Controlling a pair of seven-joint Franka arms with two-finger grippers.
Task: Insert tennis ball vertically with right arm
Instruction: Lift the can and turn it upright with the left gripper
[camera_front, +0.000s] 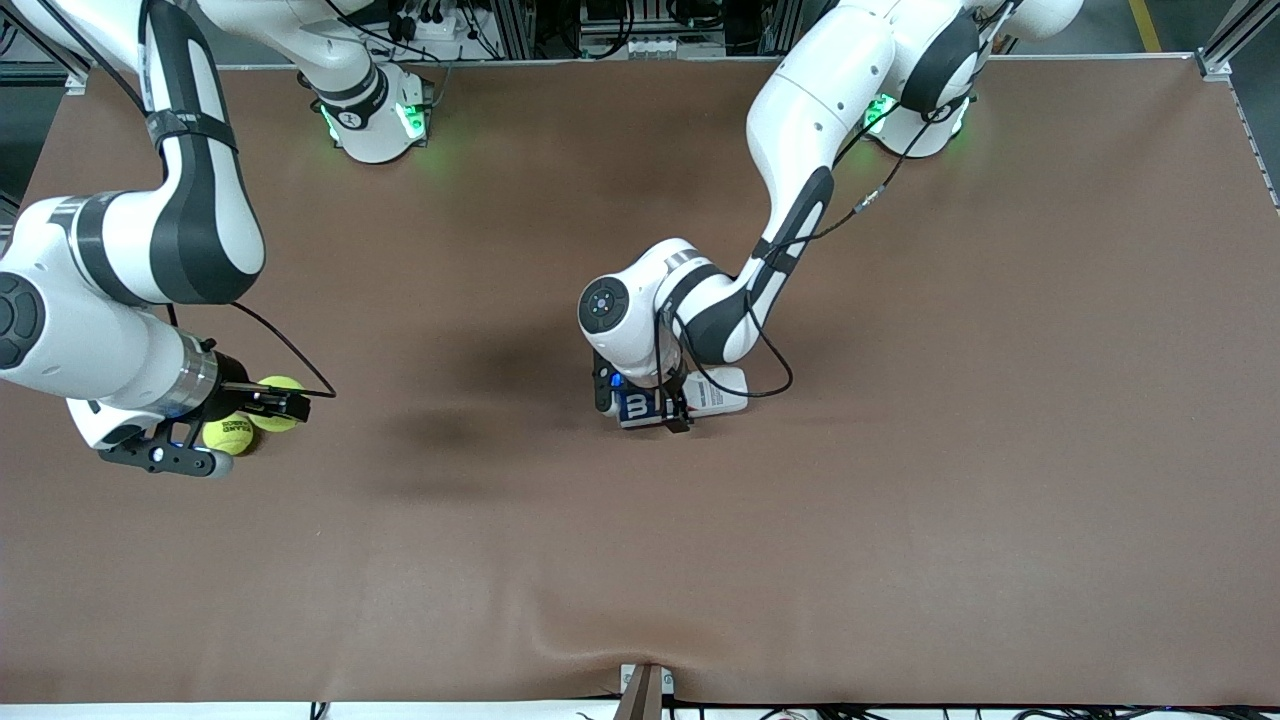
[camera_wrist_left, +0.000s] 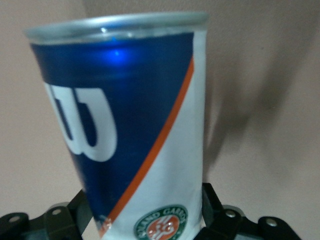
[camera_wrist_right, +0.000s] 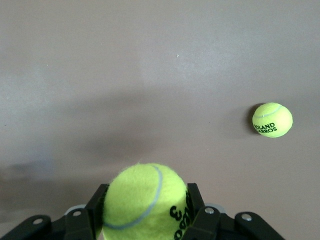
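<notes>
My right gripper (camera_front: 272, 402) is shut on a yellow tennis ball (camera_front: 280, 392) above the table at the right arm's end. In the right wrist view the ball (camera_wrist_right: 142, 200) sits between the black fingers (camera_wrist_right: 95, 210) of that gripper (camera_wrist_right: 145, 212). A second tennis ball (camera_front: 228, 435) marked ROLAND GARROS lies on the table beside it, and also shows in the right wrist view (camera_wrist_right: 272, 120). My left gripper (camera_front: 660, 410) is closing on a blue and white ball can (camera_front: 715, 392) at the table's middle. The left wrist view shows this gripper (camera_wrist_left: 145, 222) round the can (camera_wrist_left: 125, 125), its silver rim pointing away.
The brown table mat (camera_front: 900, 450) is bare apart from these things. A small metal bracket (camera_front: 645, 690) sits at the table edge nearest the front camera. The arm bases (camera_front: 375, 120) stand along the edge farthest from that camera.
</notes>
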